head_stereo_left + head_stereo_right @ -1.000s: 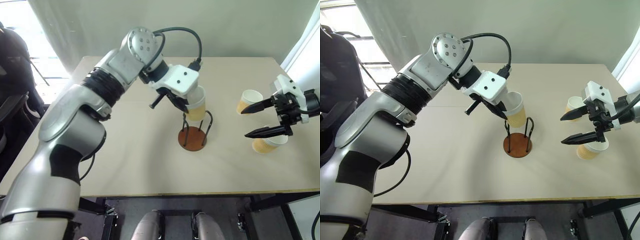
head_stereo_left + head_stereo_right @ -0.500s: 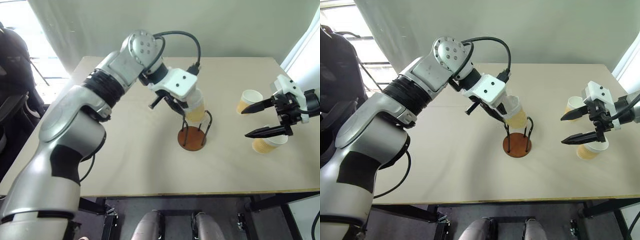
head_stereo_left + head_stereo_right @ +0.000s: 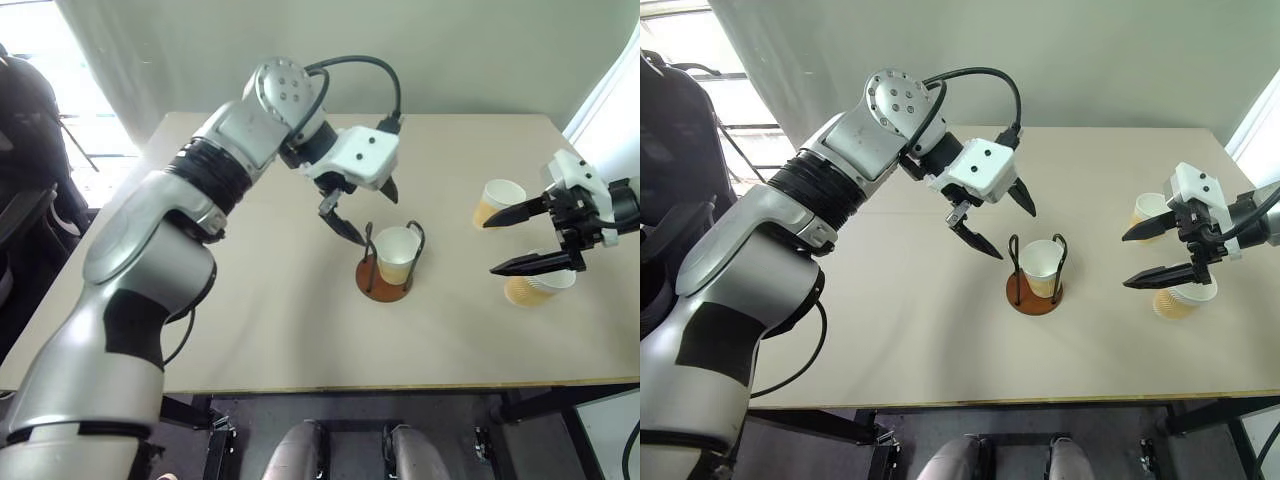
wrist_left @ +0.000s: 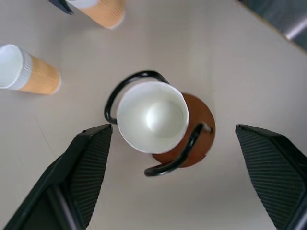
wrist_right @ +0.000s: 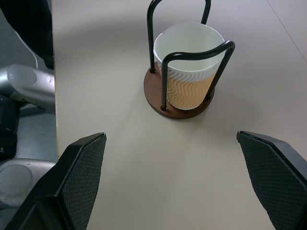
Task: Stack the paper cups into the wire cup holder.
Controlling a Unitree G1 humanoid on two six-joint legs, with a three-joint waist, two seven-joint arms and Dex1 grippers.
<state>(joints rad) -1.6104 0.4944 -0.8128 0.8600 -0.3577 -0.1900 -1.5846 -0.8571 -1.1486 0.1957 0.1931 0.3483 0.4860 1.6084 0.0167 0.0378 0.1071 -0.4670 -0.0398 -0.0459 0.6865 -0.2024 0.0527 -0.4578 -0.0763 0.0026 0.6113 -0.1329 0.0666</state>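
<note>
One paper cup [image 3: 396, 255] stands upright inside the wire cup holder [image 3: 381, 289], between its black loops, near the table's middle. My left gripper [image 3: 375, 218] hovers just above and behind it, open and apart from the cup; in the left wrist view its fingers [image 4: 91, 163] flank the cup [image 4: 152, 116]. Two more paper cups [image 3: 497, 200] [image 3: 535, 288] stand at the right of the table. My right gripper [image 3: 490, 247] hangs open between them, holding nothing. The right wrist view shows the cup [image 5: 189, 62] seated on the holder's brown base [image 5: 156, 93].
The beige table [image 3: 250, 320] is bare on its left and front. Its front edge runs along the bottom of the head views. A dark chair [image 3: 25, 150] stands off the table's left side.
My left gripper has opened and let go of the cup, which has dropped down into the holder. The right arm has not moved.
</note>
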